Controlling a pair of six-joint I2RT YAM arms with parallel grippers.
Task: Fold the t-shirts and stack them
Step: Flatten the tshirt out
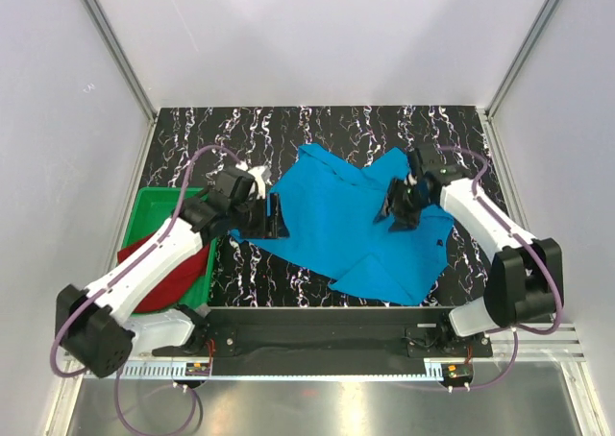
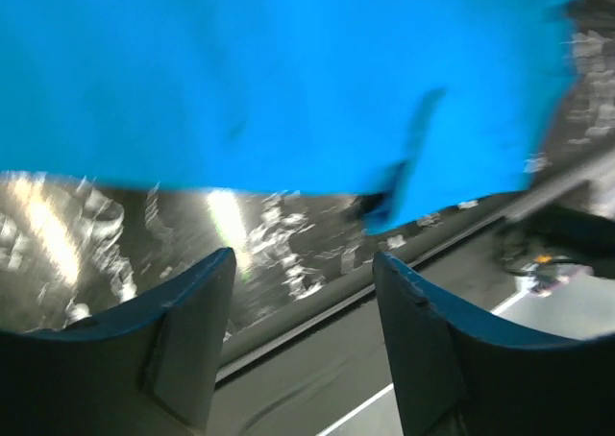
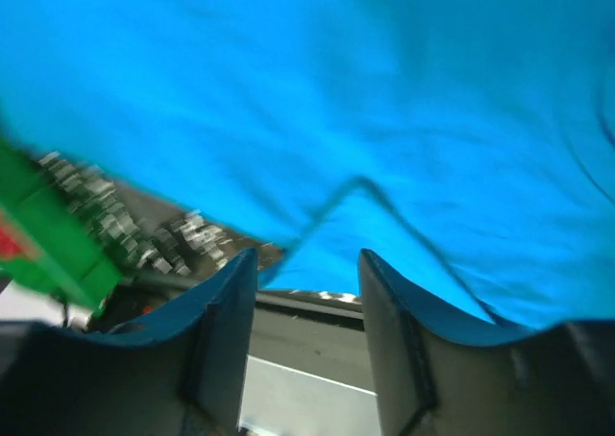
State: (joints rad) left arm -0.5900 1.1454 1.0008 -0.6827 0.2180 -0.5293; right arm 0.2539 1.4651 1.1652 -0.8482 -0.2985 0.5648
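The sky-blue t-shirt [image 1: 351, 220] lies crumpled and partly folded in the middle of the marbled table; it fills the upper part of the left wrist view [image 2: 269, 81] and the right wrist view [image 3: 384, 100]. The dark red t-shirt [image 1: 171, 275] sits in the green bin, mostly under the left arm. My left gripper [image 1: 272, 215] hovers at the blue shirt's left edge, jaws open, nothing between them [image 2: 303, 292]. My right gripper [image 1: 399, 208] hangs over the shirt's right part, open and empty too [image 3: 307, 282].
The green plastic bin [image 1: 154, 208] stands at the left edge of the table and shows as a green corner in the right wrist view [image 3: 48, 244]. A black rail [image 1: 336, 323] runs along the near edge, and white walls enclose the table.
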